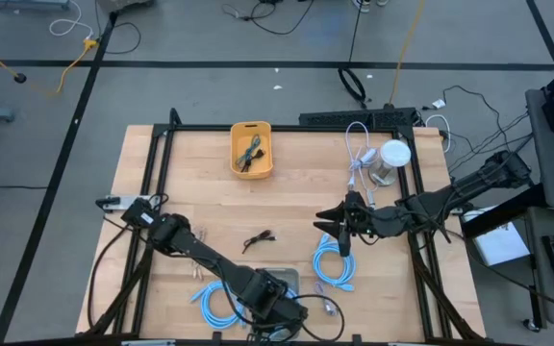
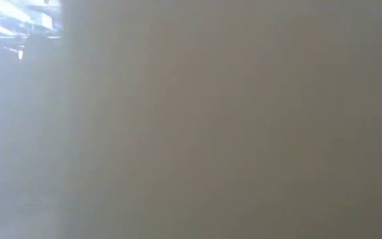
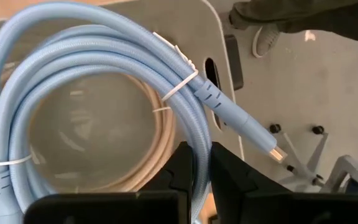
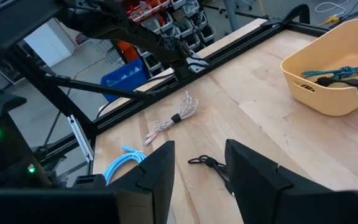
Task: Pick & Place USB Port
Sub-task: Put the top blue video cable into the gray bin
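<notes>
Your left gripper (image 3: 201,171) is sitting at the counter's (image 1: 200,183) near edge with its jaws clamped on a strand of the blue cable (image 3: 92,74), a light-blue coil cinched with white ties. You are holding it by the loop rather than the plug, probably because the bundle is easier to catch there and the ties are keeping it from unspooling. The plug (image 3: 277,151) is sticking out past the edge, free of the jaws.

Your right gripper (image 4: 197,171) is hovering over the middle of the counter with its jaws apart and empty, aimed toward the small black cable (image 4: 207,163) lying just ahead of it. That is looking like a wait or a lineup, not a grasp.

The grey bin, at the near edge and right under your left gripper, seems to be the likely drop spot.

The high view is giving you the layout but is hiding the left grip under the arm; only the left wrist view is showing the pinch. The right wrist view is adding a pale cable (image 4: 173,118) farther off. The low view is showing nothing usable.
</notes>
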You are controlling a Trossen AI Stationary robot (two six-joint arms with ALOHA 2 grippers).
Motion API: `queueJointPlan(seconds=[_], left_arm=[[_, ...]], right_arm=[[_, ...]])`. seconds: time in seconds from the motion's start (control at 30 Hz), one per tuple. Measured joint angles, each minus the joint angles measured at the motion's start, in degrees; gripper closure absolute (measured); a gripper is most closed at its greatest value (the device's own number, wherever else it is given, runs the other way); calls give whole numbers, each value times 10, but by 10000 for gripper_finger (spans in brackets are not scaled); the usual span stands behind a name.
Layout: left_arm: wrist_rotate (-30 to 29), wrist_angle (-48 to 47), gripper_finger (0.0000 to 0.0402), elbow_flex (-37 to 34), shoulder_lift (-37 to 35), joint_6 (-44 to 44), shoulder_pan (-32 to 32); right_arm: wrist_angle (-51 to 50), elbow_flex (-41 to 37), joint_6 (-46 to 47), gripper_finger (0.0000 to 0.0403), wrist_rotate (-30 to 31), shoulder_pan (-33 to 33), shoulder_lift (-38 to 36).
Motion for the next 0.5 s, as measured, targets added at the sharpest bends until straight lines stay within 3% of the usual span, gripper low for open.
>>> queueJointPlan(seconds=[0.27,0.5], left_arm=[[-23,-2,309,0,0,-3,5],[-24,-3,281,0,0,0,5]], right_arm=[[3,0,0,269,0,0,0],[3,0,2,269,0,1,0]])
